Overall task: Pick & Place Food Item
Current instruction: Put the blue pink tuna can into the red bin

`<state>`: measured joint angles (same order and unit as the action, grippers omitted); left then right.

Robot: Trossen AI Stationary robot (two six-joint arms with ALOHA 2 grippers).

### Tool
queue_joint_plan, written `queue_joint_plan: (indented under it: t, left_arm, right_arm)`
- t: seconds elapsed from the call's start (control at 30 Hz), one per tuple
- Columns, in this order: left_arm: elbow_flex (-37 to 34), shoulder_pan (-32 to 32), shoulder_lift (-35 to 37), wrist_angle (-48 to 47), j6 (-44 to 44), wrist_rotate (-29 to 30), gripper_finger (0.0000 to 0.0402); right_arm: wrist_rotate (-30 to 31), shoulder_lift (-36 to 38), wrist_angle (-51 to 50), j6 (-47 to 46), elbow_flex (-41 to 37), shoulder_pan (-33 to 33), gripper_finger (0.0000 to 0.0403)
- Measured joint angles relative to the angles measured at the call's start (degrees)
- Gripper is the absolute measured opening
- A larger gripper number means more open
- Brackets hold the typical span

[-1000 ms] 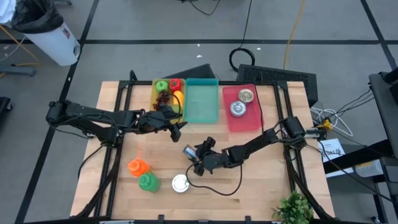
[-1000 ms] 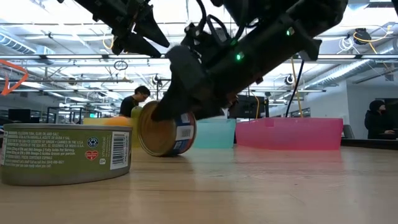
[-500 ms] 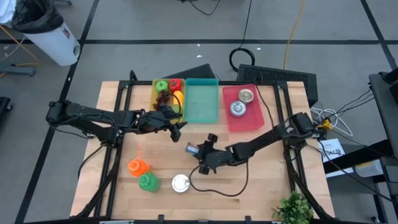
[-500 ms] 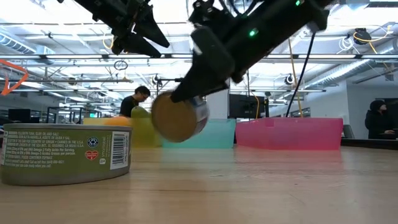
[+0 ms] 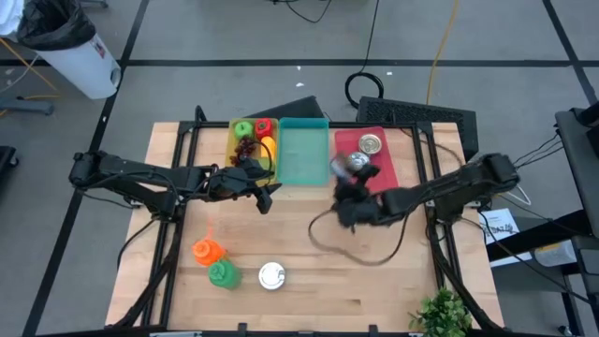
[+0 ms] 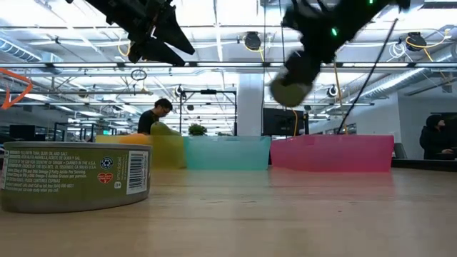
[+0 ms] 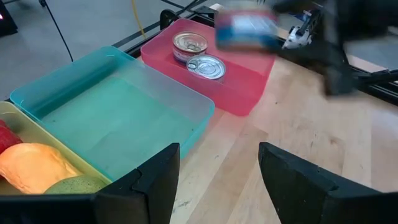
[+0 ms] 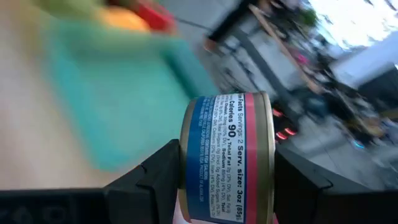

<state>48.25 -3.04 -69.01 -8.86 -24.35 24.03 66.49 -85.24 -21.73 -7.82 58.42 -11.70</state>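
My right gripper (image 5: 350, 183) is shut on a short can with a blue and pink label (image 8: 227, 155). It holds the can in the air over the near left part of the pink bin (image 5: 378, 180). The low view shows the can (image 6: 291, 88) high above the bins. Two more cans (image 7: 206, 65) lie in the pink bin. My left gripper (image 5: 265, 197) is open, empty, and hovers just in front of the yellow bin (image 5: 235, 140). In its wrist view (image 7: 217, 180), the teal bin (image 7: 118, 112) lies ahead. My right gripper pinches the blue-labelled can between its two fingers (image 8: 152, 182), one on each flat end. The label wall (image 8: 217, 134) faces the wrist camera. The can is lifted clear of the table and bins and lies on its side in the hold.
A green-labelled can (image 5: 271, 275) stands near the table's near edge, beside an orange item (image 5: 206, 250) and a green one (image 5: 223, 273). The yellow bin holds fruit (image 5: 254, 128). A small plant (image 5: 440, 314) sits at the near right corner. A black cable loops from my right arm over the table (image 5: 346, 253).
My right gripper has carried the blue-labelled can from low over the middle of the table up and toward the far right, to above the pink bin. The can has stayed in the hold and risen well clear of the table. The left arm has kept still.
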Motion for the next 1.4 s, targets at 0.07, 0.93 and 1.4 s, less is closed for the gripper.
queue_joint_plan:
  t: [0.07,0.93,1.4]
  left_arm:
    - [0.00,-0.01,0.00,0.00,-0.05,0.00,0.0228]
    - [0.00,0.45,0.00,0.14,1.18,3.08,0.0228]
    - [0.00,0.45,0.00,0.13,1.13,3.06,0.0228]
  right_arm:
    - [0.23,4.12,0.91,1.04,-4.94,4.19,0.0185]
    - [-20.67,10.24,22.58,28.62,-21.95,37.49,0.0185]
    - [-26.52,10.20,24.05,28.12,-22.20,41.83,0.0185]
